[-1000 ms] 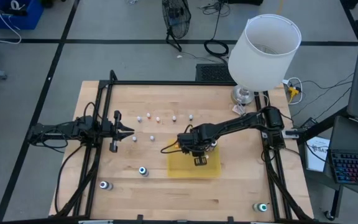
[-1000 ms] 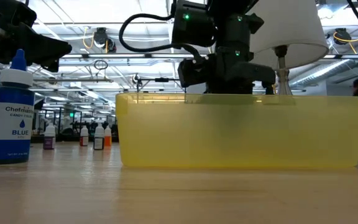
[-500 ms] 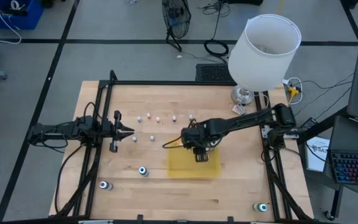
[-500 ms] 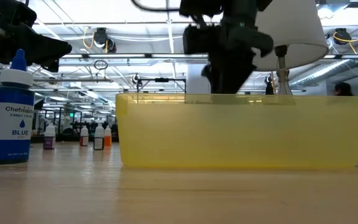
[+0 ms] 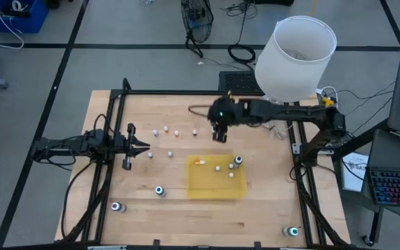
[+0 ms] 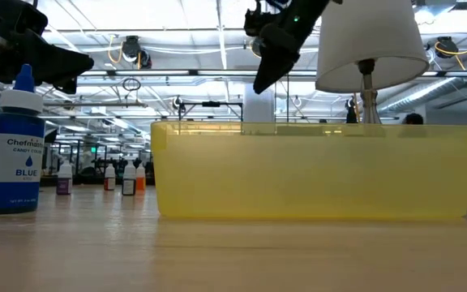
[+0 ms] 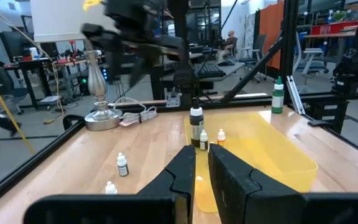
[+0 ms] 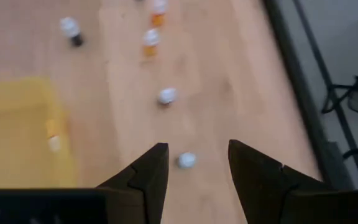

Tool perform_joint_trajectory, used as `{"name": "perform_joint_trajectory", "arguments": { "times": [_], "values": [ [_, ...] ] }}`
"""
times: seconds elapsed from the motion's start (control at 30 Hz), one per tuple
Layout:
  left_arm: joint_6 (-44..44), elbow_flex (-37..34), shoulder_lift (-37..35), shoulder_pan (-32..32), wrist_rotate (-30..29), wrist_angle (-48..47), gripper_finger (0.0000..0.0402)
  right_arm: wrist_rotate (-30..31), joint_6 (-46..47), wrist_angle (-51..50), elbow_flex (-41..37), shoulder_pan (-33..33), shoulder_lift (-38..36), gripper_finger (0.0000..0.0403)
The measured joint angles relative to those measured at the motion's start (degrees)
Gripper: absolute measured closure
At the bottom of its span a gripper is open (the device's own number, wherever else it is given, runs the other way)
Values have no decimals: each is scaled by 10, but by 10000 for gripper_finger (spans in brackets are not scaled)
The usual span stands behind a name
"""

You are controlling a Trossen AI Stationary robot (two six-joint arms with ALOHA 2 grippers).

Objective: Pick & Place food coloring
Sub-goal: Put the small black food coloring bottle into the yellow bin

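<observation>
The food coloring bottles are spread about. Several small ones point(image 5: 176, 132) stand in a loose row at the table's far middle. A few larger ones point(image 5: 160, 190) stand near the front. Several lie or stand in the yellow tray point(image 5: 217, 186), among them a dark one with a teal-white top point(image 5: 238, 161) and an orange one point(image 5: 200, 162). My right gripper point(image 5: 219, 137) hangs open, high above the table beyond the tray's far edge, slanting down; below its fingers stands a whitish bottle point(image 8: 186, 160). My left gripper point(image 5: 145, 146) waits slightly open at the left.
A lamp with a big white shade point(image 5: 296, 57) stands at the far right corner, close to the right arm. A black frame point(image 5: 186, 92) rims the table. In the low view a blue bottle point(image 6: 16, 154) stands left of the tray's wall point(image 6: 310, 174).
My right gripper has risen out of the yellow tray and swung toward the table's far edge, tipping from pointing straight down to a forward slant. The bottles in the tray that it covered now show. My left arm has kept still.
</observation>
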Motion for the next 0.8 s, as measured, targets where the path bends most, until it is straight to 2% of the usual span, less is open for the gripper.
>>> {"name": "perform_joint_trajectory", "arguments": {
  "times": [0.17,0.33,0.4,0.57,0.8],
  "values": [
    [0,0,0,0,0,0,350,-4,-35,1,35,-33,42,227],
    [0,0,0,0,0,0,350,-74,-32,-27,36,-79,96,201],
    [0,0,0,0,0,0,350,-76,-31,-36,36,-91,117,193],
    [0,0,0,0,0,0,350,-78,-32,-34,36,-98,156,182],
    [0,0,0,0,0,0,350,-122,-37,-34,32,-97,195,181]
  ]
}}
